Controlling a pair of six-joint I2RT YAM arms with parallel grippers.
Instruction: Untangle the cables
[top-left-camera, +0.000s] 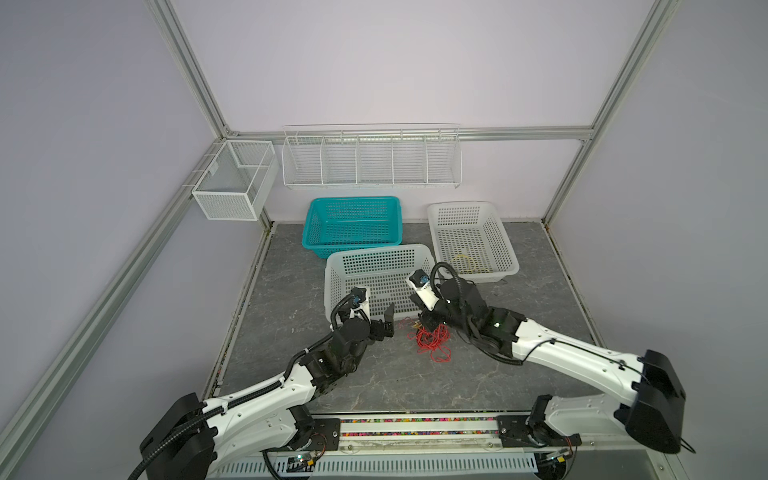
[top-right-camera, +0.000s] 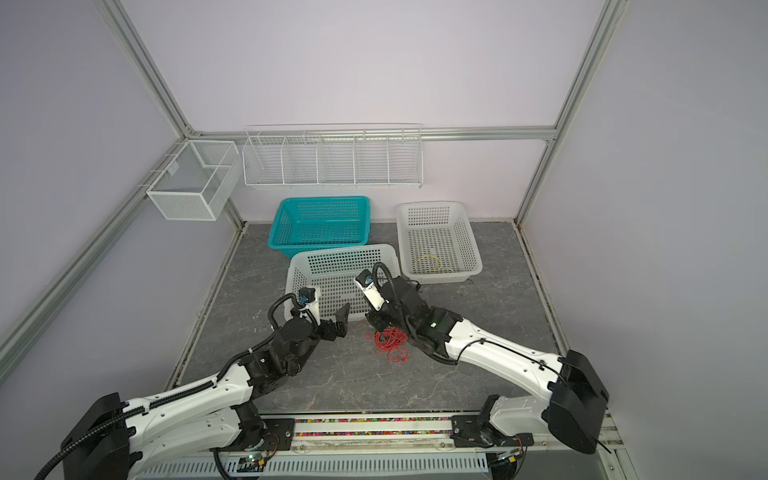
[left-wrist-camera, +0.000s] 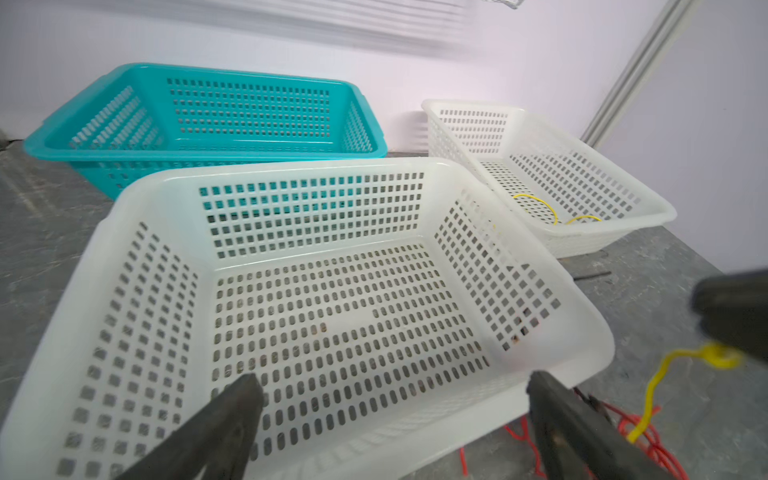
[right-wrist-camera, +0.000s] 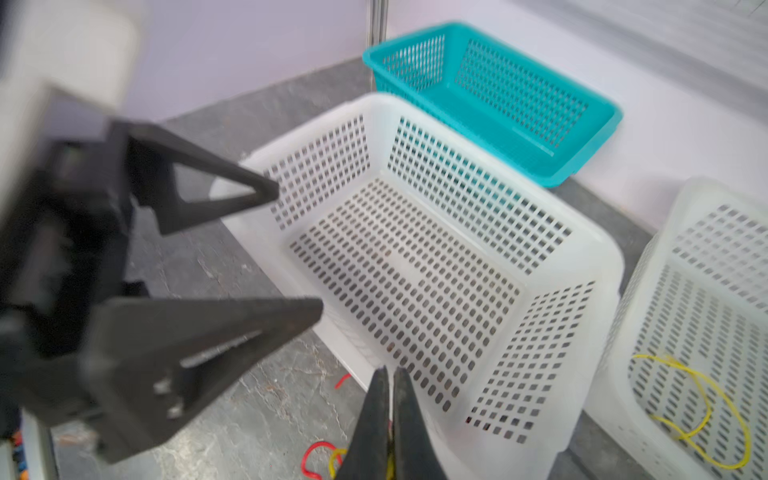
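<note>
A tangle of thin red cables (top-left-camera: 432, 340) (top-right-camera: 390, 341) lies on the grey tabletop, just in front of the near white basket (top-left-camera: 374, 251). My right gripper (top-left-camera: 424, 323) (right-wrist-camera: 390, 374) is shut on a yellow cable (left-wrist-camera: 656, 382) (right-wrist-camera: 332, 459). That cable rises out of the red loops (left-wrist-camera: 640, 430) to the gripper. My left gripper (top-left-camera: 388, 322) (left-wrist-camera: 392, 380) hangs wide open at the basket's front left edge, left of the tangle, with nothing between its fingers. A second yellow cable (top-left-camera: 465, 264) (right-wrist-camera: 698, 415) lies coiled in the far right white basket (top-left-camera: 461, 204).
A teal basket (top-left-camera: 353, 199) stands behind the near white one, against the back wall. On that wall hangs a white wire rack (top-left-camera: 370, 158), and a mesh box (top-left-camera: 232, 183) hangs on the left frame. In the right wrist view the left gripper (right-wrist-camera: 291, 249) is close by.
</note>
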